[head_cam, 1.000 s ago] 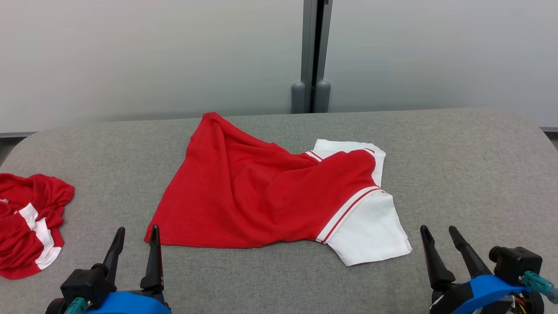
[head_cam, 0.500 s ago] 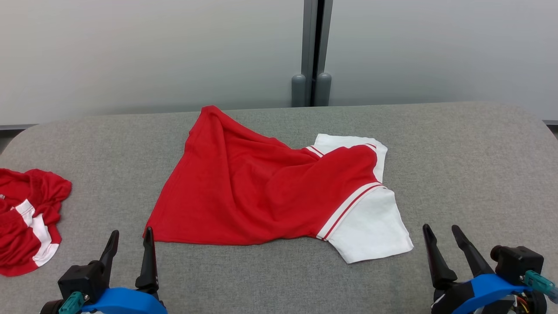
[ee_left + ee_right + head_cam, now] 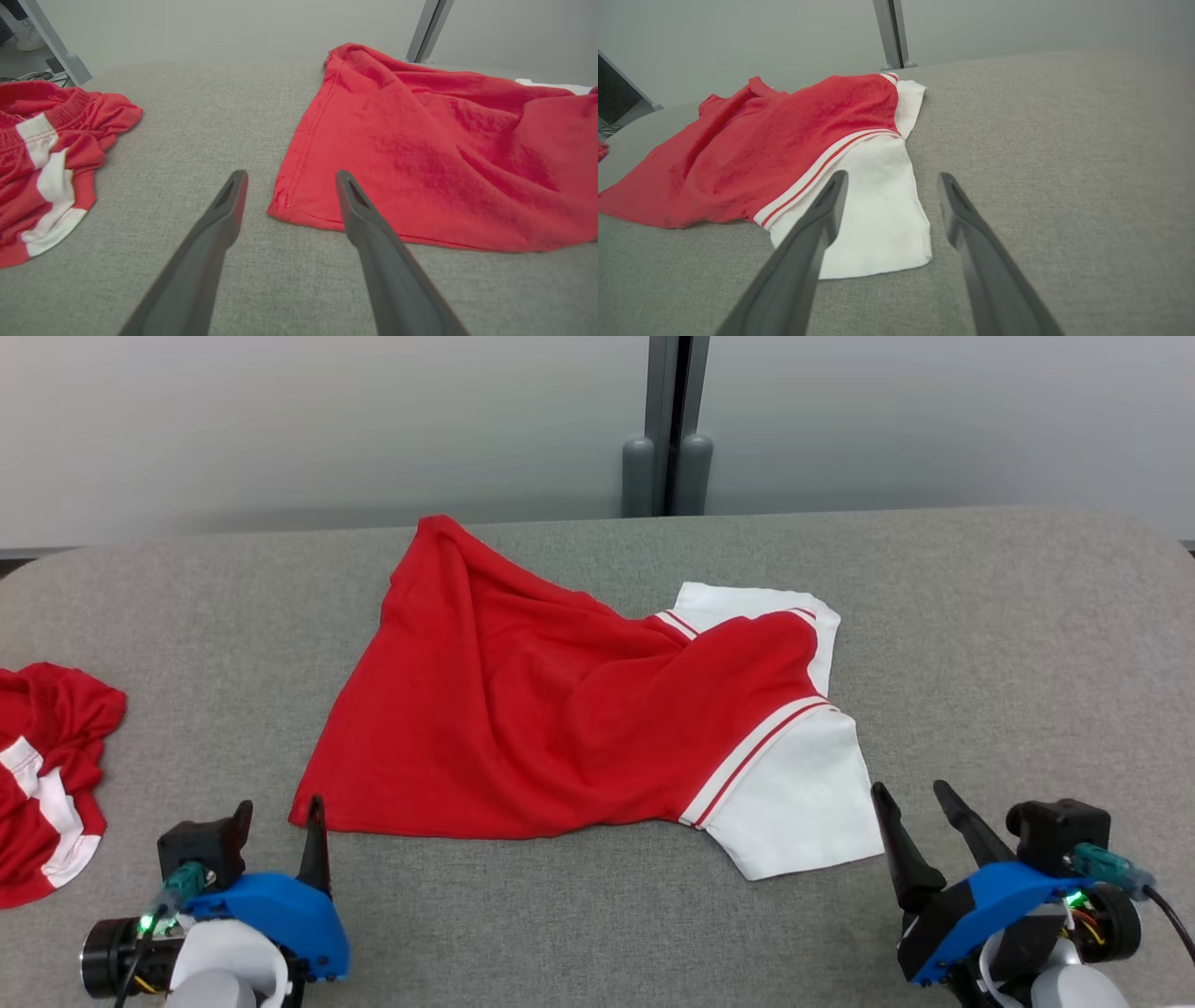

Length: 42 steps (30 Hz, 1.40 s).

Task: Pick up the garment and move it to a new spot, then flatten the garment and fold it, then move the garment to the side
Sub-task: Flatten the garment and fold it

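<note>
The garment (image 3: 560, 728) is a red T-shirt with white sleeves, lying rumpled and spread on the middle of the grey table (image 3: 1027, 644). My left gripper (image 3: 280, 807) stands open at the shirt's near left hem corner, its right finger beside that corner. In the left wrist view the hem corner of the garment (image 3: 420, 154) lies just ahead of the open left gripper (image 3: 289, 175). My right gripper (image 3: 910, 789) is open just right of the near white sleeve. In the right wrist view the garment (image 3: 784, 135) has its white sleeve in front of the open right gripper (image 3: 892, 175). Nothing is held.
A second red and white garment (image 3: 47, 775) lies crumpled at the table's left edge, also in the left wrist view as a crumpled garment (image 3: 42, 154). A grey post (image 3: 665, 429) stands against the wall behind the table. Bare grey cloth lies to the right of the shirt.
The head view has tilted, so the table and shirt sit higher in the picture. Both arms show more of their wrists, and the right gripper has edged closer to the white sleeve. Both stay open.
</note>
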### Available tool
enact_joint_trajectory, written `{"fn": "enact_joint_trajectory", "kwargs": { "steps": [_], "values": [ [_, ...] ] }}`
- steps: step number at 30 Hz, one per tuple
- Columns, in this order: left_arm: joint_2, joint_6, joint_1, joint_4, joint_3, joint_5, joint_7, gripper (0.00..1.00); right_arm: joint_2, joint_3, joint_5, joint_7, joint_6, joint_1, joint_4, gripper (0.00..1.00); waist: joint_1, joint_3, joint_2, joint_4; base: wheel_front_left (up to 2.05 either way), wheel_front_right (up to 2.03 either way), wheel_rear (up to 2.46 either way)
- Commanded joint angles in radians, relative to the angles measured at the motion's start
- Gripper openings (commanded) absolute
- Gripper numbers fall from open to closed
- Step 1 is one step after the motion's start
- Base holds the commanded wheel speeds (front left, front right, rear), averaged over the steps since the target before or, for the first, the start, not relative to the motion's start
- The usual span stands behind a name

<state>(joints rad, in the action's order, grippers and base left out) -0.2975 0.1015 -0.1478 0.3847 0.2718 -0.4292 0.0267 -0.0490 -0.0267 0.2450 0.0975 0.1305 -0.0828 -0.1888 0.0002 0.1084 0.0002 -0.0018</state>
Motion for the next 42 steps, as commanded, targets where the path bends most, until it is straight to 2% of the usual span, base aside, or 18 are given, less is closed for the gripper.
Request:
{"fn": "enact_joint_trajectory", "kwargs": {
  "steps": [1,7,13,15,25,27,29,30,31,32,39,42],
  "values": [
    [-0.004,0.004,-0.045,0.045,0.008,0.011,-0.016,1.0,-0.003,0.009,-0.007,0.01,0.0,-0.026,-0.019,1.0,-0.0002,0.022,-0.0002,0.002,0.0,0.0,0.0],
    [0.008,-0.011,-0.16,0.199,0.014,-0.001,-0.057,1.0,-0.003,0.031,-0.036,0.009,0.0,-0.087,-0.089,1.0,-0.0002,0.082,-0.0002,-0.015,0.0,0.0,0.0],
    [0.024,-0.005,-0.214,0.3,-0.001,-0.023,-0.059,1.0,-0.003,0.045,-0.026,-0.029,0.0,-0.134,-0.156,1.0,-0.0002,0.125,-0.0002,-0.034,0.0,0.0,0.0],
    [0.036,0.001,-0.218,0.32,-0.002,-0.03,-0.064,1.0,-0.003,0.048,-0.03,-0.037,0.0,-0.151,-0.18,1.0,-0.0002,0.132,-0.0002,-0.036,0.0,0.0,0.0],
    [0.075,-0.021,-0.208,0.37,0.021,-0.051,-0.066,1.0,-0.003,0.062,-0.072,-0.02,0.0,-0.19,-0.312,1.0,-0.0002,0.147,-0.0002,-0.033,0.0,0.0,0.0],
    [0.084,-0.031,-0.21,0.38,0.029,-0.06,-0.073,1.0,0.001,0.099,-0.081,0.004,0.002,-0.184,-0.347,1.0,-0.0002,0.146,-0.0002,-0.026,0.0,0.0,0.0],
    [0.101,-0.056,-0.205,0.411,0.039,-0.084,-0.128,1.0,0.004,0.127,-0.068,0.013,0.002,-0.16,-0.365,0.45,-0.0002,0.142,-0.0002,-0.019,0.0,0.0,0.0],
    [0.103,-0.064,-0.205,0.416,0.042,-0.088,-0.136,0.83,0.004,0.13,-0.067,0.014,0.002,-0.155,-0.366,0.34,-0.0002,0.141,-0.0002,-0.019,0.0,0.0,0.0],
    [0.104,-0.072,-0.204,0.417,0.045,-0.089,-0.137,0.26,0.004,0.134,-0.069,0.015,0.002,-0.151,-0.366,0.0,-0.0002,0.14,-0.0002,-0.02,0.0,0.0,0.0],
    [0.106,-0.079,-0.203,0.419,0.045,-0.095,-0.137,0.0,0.004,0.136,-0.071,0.016,0.002,-0.149,-0.365,0.0,-0.0002,0.139,-0.0002,-0.02,0.0,0.0,0.0],
    [0.085,-0.065,-0.217,0.386,0.007,-0.107,-0.036,0.0,-0.001,0.113,-0.043,-0.045,0.0,-0.157,-0.299,0.0,-0.0002,0.123,-0.0002,-0.024,0.0,0.0,0.0],
    [0.09,-0.076,-0.214,0.345,-0.023,-0.131,0.029,0.0,-0.002,0.09,-0.028,-0.074,0.0,-0.157,-0.255,0.0,-0.0002,0.107,-0.0002,-0.024,0.0,0.0,0.0]
  ]
}}
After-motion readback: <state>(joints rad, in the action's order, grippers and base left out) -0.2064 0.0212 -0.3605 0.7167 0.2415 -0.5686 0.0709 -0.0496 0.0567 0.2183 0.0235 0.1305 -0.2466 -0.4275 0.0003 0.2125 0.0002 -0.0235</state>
